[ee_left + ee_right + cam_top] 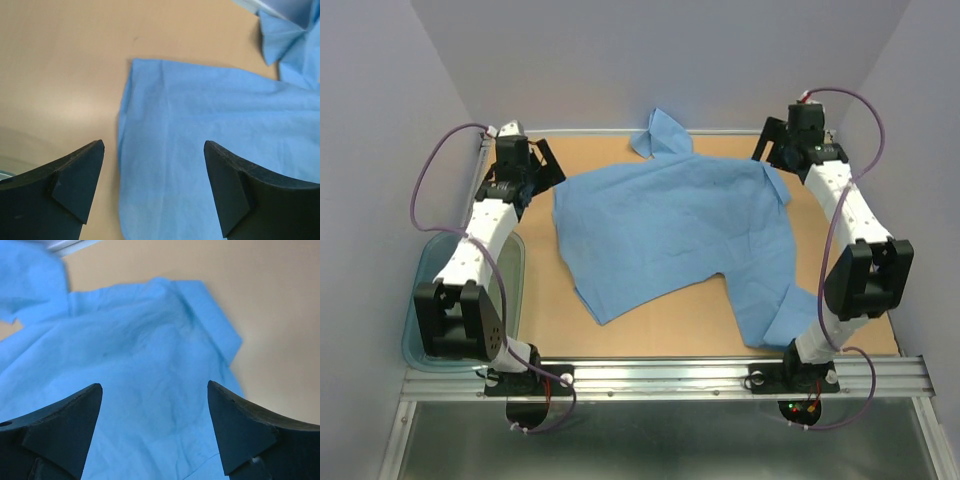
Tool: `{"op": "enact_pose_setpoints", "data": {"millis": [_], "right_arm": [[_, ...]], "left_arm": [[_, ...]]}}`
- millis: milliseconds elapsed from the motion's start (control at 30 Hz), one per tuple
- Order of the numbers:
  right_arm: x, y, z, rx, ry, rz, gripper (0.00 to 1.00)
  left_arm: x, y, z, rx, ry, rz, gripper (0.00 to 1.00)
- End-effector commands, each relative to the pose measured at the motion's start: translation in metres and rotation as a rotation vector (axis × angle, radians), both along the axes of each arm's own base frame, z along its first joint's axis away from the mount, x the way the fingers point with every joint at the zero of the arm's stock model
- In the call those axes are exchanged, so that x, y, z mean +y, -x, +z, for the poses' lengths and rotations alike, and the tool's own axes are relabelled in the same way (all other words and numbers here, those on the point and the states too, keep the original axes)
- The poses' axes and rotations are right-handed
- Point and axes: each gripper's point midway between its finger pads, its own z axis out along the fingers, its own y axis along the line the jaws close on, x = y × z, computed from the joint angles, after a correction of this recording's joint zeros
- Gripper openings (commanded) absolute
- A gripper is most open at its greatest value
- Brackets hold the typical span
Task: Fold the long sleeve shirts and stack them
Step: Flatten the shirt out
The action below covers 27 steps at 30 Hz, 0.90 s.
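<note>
light blue shirt (670,235) sprawled on table (538,322), flap past far edge, bare strip left, left claw (154,150) and right claw (154,390) gaping empty, bluish tub (423,258) at left edge, insides hidden

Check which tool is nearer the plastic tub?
Left. The left tool is over the far left edge of the shirt, just beyond the tub; the right tool is over its far right side, across the whole shirt.

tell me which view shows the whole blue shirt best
The top view: nearly the whole shirt lies spread out there. The left wrist view shows only one corner and edge; the right wrist view only a rumpled close-up patch.
</note>
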Motion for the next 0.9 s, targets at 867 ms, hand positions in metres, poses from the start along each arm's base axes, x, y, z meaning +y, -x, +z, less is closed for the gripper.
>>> {"op": "enact_pose_setpoints", "data": {"millis": [867], "right_arm": [[0.198, 0.278, -0.202, 0.711, -0.128, 0.473, 0.81]], "left_arm": [[-0.136, 0.082, -0.145, 0.245, 0.102, -0.252, 0.93]]}}
